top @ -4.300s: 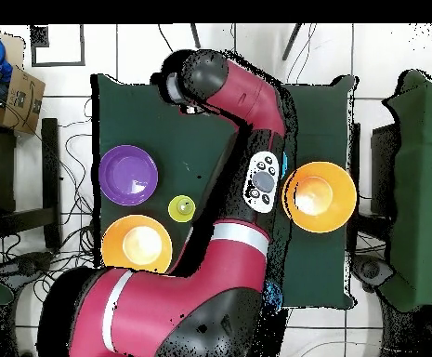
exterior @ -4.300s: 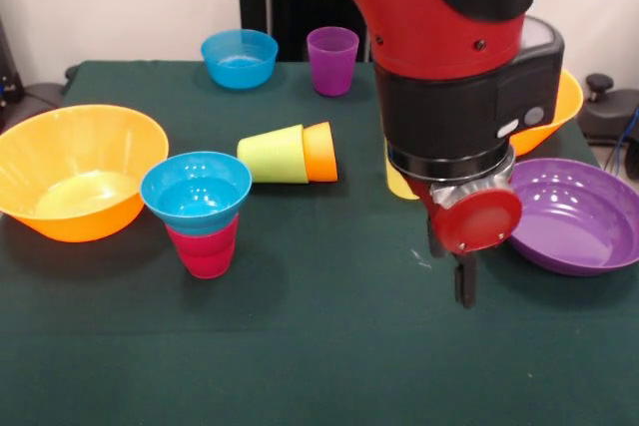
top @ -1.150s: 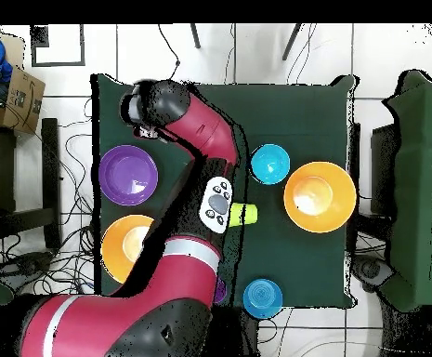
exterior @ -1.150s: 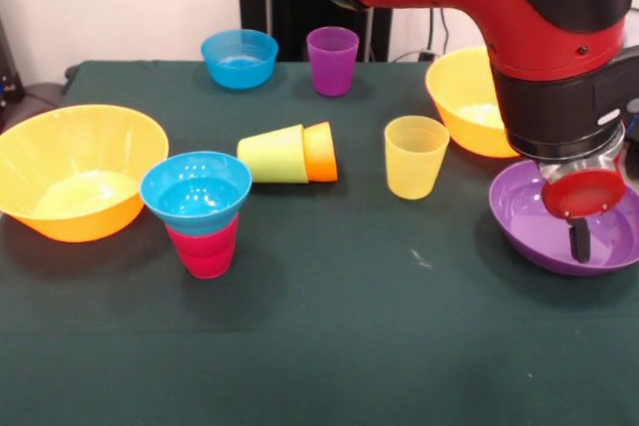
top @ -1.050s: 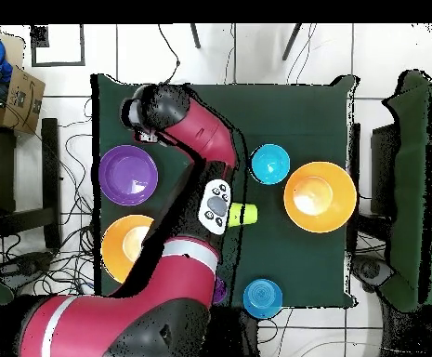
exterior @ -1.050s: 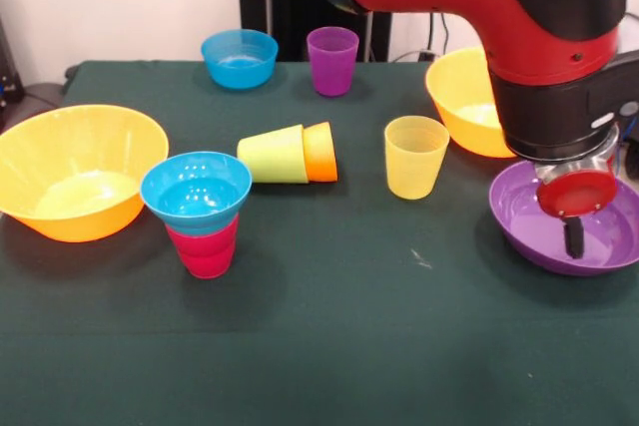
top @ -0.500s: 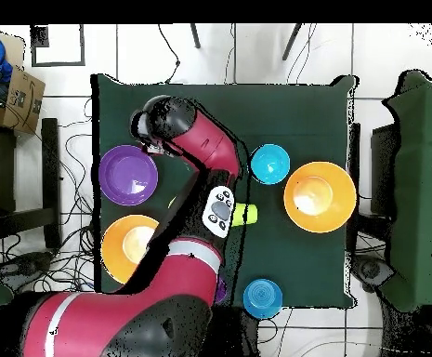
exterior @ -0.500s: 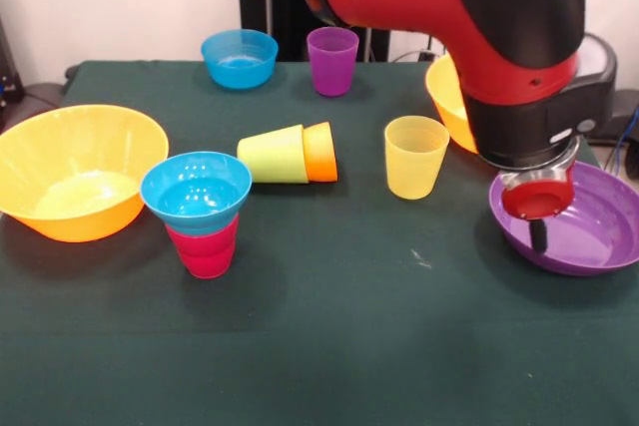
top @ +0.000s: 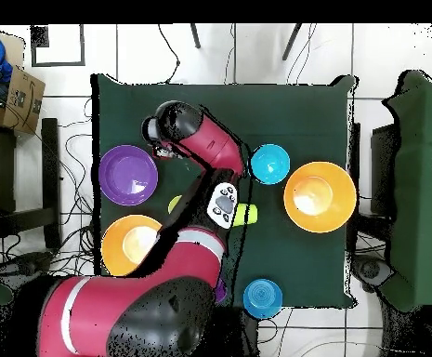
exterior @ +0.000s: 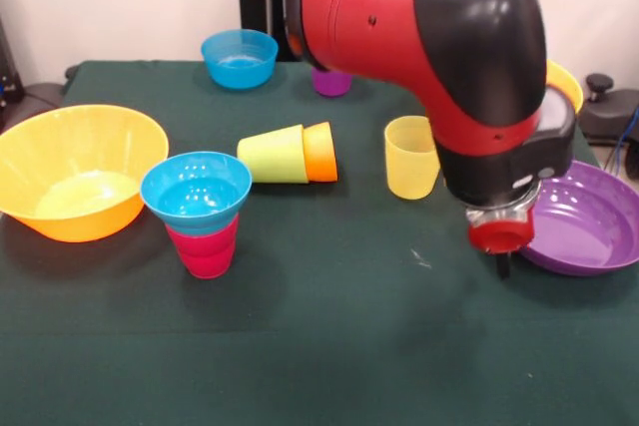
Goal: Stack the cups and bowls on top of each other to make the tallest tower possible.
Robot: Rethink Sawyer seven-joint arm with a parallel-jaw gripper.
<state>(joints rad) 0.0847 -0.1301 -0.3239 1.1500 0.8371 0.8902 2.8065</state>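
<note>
Gripper [exterior: 502, 264] first: it hangs low at the left rim of the wide shallow purple plastic bowl [exterior: 584, 228], only a dark tip showing under the red round wrist cap, so whether it is open or closed, or touching anything, cannot be told; nothing is visibly in it. From largest to smallest, the green-covered worktop [exterior: 319, 346] carries everything, and the red and black robot arm [exterior: 419, 37] reaches across its right half in the front view. One large glossy orange plastic bowl [exterior: 78, 169] sits at the left edge, upright and empty; the second large orange bowl [exterior: 562, 82] peeks out behind the arm at the right, and the overhead view shows it beside the purple bowl [top: 129, 174], which is also empty. A deeper blue small plastic bowl [exterior: 240, 57] stands at the far edge, empty. The cyan small plastic bowl [exterior: 196, 190] rests upright on an upright red plastic cup [exterior: 205, 246], forming a two-piece tower well left of the gripper. A translucent yellow plastic cup [exterior: 410, 157] stands upright near the middle. A lime green plastic cup [exterior: 273, 155] lies on its side with an orange plastic cup [exterior: 320, 151] at its wide end. A purple plastic cup [exterior: 331, 82] is mostly hidden behind the arm.
</note>
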